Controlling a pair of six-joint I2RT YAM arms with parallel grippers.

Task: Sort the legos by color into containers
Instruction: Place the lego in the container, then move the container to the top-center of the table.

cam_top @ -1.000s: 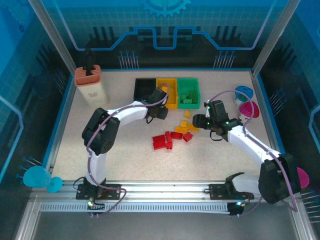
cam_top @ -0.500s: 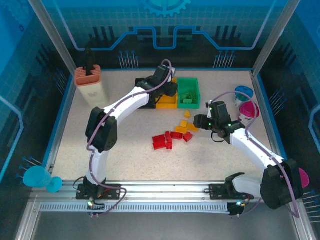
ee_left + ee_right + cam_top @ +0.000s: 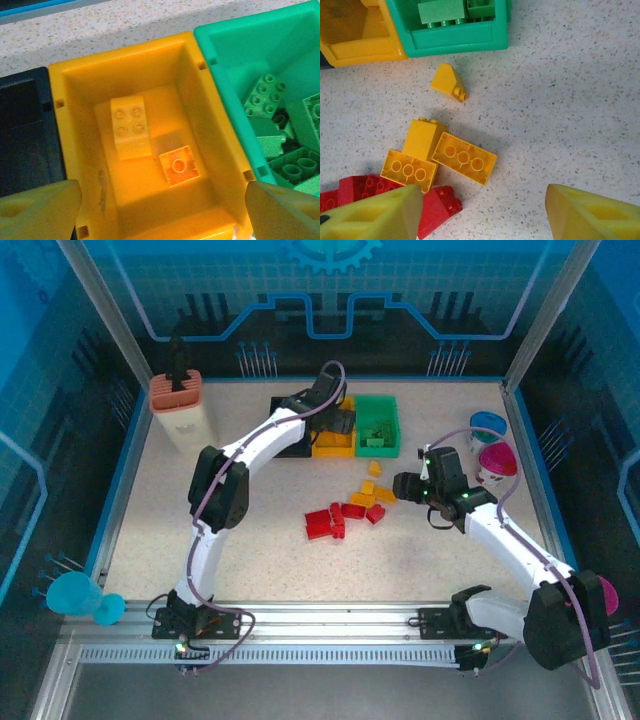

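Your table [image 3: 250, 560] carries the black bin [image 3: 25, 115], yellow bin [image 3: 125, 50] and green bin [image 3: 225, 45] side by side. Your left gripper [image 3: 162, 210] hangs open and empty over the yellow bin, and your right gripper [image 3: 485, 215] is open above the loose legos [image 3: 464, 157], yellow and red, on the table. Two yellow bricks [image 3: 131, 127] lie in the yellow bin, green bricks [image 3: 265, 95] in the green bin.

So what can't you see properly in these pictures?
- Black bin: left wrist view, cut off by the left edge, too dark inside to check.
- Green bin: same view, cut by the right edge, so its bricks can't be counted.
- Red legos: right wrist view, partly behind a finger of the right claw and the bottom edge.
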